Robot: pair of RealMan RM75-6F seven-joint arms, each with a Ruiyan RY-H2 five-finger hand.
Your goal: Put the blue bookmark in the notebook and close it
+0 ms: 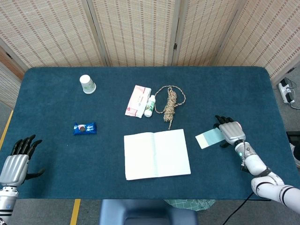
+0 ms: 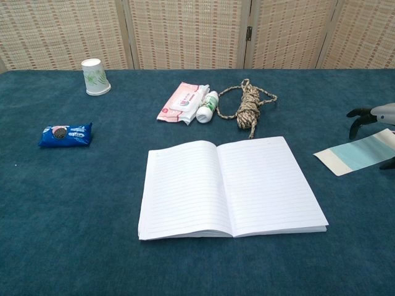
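Observation:
The notebook (image 1: 157, 154) lies open and flat at the table's front centre, with blank lined pages (image 2: 231, 188) showing. To its right lies the blue bookmark (image 1: 208, 138), a pale blue strip with a cream end (image 2: 353, 155), slanted on the cloth. My right hand (image 1: 229, 132) hovers over the bookmark's right end with its fingers spread and hides that end. In the chest view the right hand (image 2: 374, 117) enters at the right edge, with dark fingertips hanging just above the strip. My left hand (image 1: 16, 161) hovers at the front left corner, fingers apart, holding nothing.
At the back left stands a paper cup (image 1: 87, 84), and a blue snack packet (image 1: 85, 128) lies left of the notebook. Behind the notebook are a pink wipes pack (image 1: 138, 101), a small white bottle (image 1: 149, 105) and a coil of rope (image 1: 171, 102).

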